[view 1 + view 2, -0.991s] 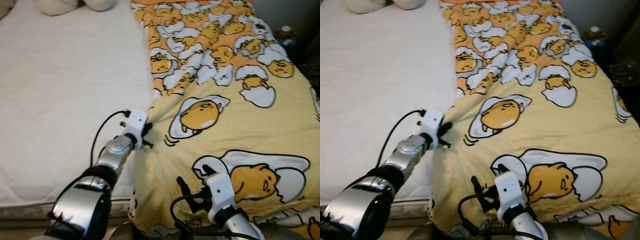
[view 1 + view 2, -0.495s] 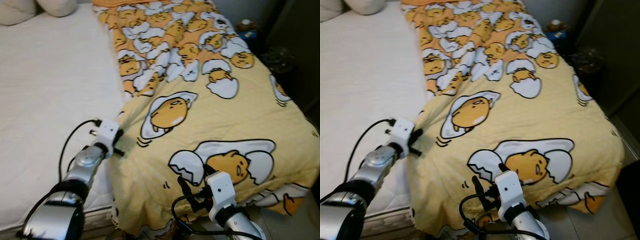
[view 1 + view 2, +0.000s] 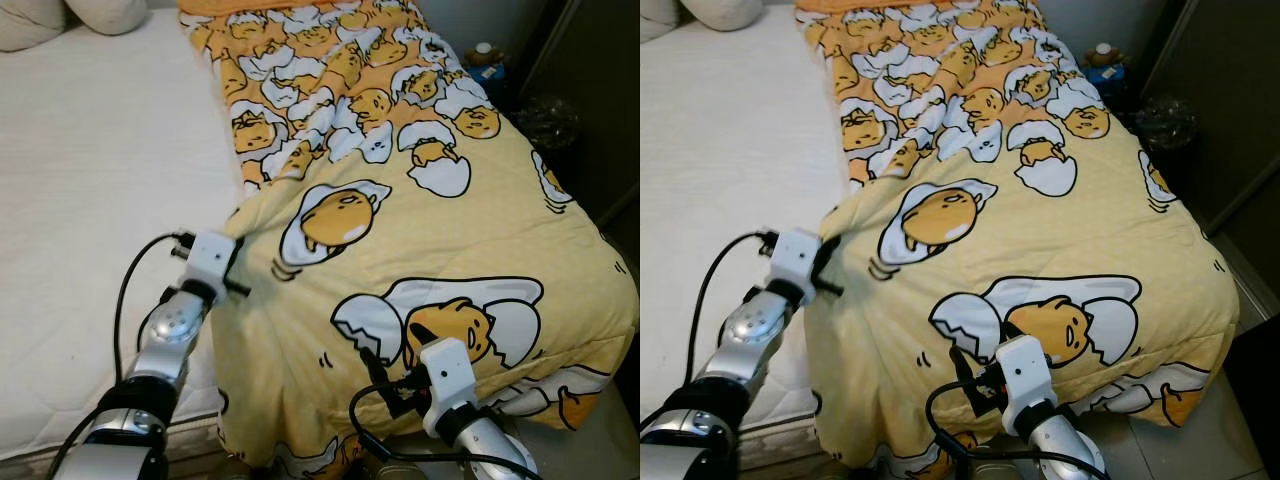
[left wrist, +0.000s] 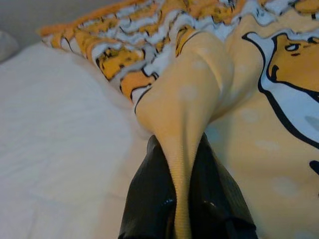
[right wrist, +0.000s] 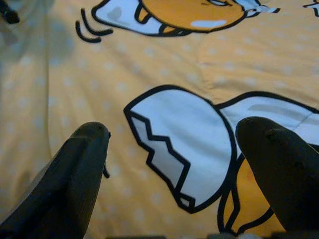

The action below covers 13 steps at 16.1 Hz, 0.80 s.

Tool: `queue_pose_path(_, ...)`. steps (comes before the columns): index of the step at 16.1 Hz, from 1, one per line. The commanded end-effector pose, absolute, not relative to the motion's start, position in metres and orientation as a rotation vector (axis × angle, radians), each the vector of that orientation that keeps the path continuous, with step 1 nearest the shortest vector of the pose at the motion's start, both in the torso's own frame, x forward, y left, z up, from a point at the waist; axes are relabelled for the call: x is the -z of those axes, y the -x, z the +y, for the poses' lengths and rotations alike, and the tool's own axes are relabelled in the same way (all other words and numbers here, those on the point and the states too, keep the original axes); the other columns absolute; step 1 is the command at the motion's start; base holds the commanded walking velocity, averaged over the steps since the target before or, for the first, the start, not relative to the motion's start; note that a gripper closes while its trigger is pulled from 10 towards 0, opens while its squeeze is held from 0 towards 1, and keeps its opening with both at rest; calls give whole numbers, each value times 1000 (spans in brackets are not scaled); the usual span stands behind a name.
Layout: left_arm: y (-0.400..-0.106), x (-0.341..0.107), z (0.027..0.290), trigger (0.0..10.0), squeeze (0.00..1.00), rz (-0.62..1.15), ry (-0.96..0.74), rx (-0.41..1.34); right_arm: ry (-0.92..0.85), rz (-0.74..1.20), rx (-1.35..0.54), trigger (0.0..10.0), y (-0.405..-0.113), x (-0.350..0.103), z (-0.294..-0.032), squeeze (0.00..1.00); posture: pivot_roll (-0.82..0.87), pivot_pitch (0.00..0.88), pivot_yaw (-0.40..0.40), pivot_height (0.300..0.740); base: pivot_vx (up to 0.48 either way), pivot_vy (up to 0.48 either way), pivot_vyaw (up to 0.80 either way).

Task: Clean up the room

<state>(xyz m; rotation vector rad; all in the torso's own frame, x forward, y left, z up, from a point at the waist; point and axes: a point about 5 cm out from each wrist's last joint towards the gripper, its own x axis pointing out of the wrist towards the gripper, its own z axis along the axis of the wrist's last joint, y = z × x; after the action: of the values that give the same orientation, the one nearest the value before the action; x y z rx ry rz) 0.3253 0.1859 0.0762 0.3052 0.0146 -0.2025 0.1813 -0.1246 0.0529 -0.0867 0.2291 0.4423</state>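
L gripper (image 4: 182, 199) is pinched shut on a fold of the quilt (image 3: 420, 250), yellow cloth squeezed between both black fingers (image 4: 149, 199) right at the quilt's left edge, where it meets the bare sheet (image 3: 90, 200). R gripper (image 5: 174, 174) hangs w/ fingers spread wide, nothing between them, just above the quilt near the foot end.

Quilt covers the right half of the bed, bunched into a ridge at the grip. Looks soft, puffy, light-ish but bulky; prob. drags w/ friction on the sheet and sags rather than slides. Best hold is a thick fold at edge or corner, as L has; R could take the near hem. Pillows (image 3: 60, 15) sit at the head.
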Motion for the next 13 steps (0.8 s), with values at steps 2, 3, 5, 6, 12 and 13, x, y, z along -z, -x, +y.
queue_pose_path(2, -334, -105, 202, 0, 0, -114, -262, 57, 86, 228, -448, 10000, -182, -51, -126, 0, -117, 45, 5, 740, 0, 0, 0)
queue_pose_path(3, -335, -111, 202, 0, 0, -140, -262, 34, 88, 227, -448, 10000, -184, -51, -127, 0, -117, 43, 5, 740, 0, 0, 0)
queue_pose_path(5, -335, -123, 200, 0, 0, -199, -279, 18, 90, 223, -450, 10000, -185, -52, -127, 0, -117, 38, 4, 740, 0, 0, 0)
queue_pose_path(6, -335, -125, 198, 0, 0, -217, -300, 25, 91, 222, -451, 10000, -186, -52, -127, 0, -114, 35, 4, 740, 0, 0, 0)
queue_pose_path(12, -320, -90, 193, 10000, 0, -48, -384, 35, 92, 226, -462, 10000, -187, -50, -127, 0, -106, 41, -2, 740, 0, 0, 0)
queue_pose_path(13, -318, -89, 194, 10000, 0, -49, -391, 17, 92, 227, -462, 10000, -187, -50, -128, 0, -106, 43, -3, 740, 0, 0, 0)
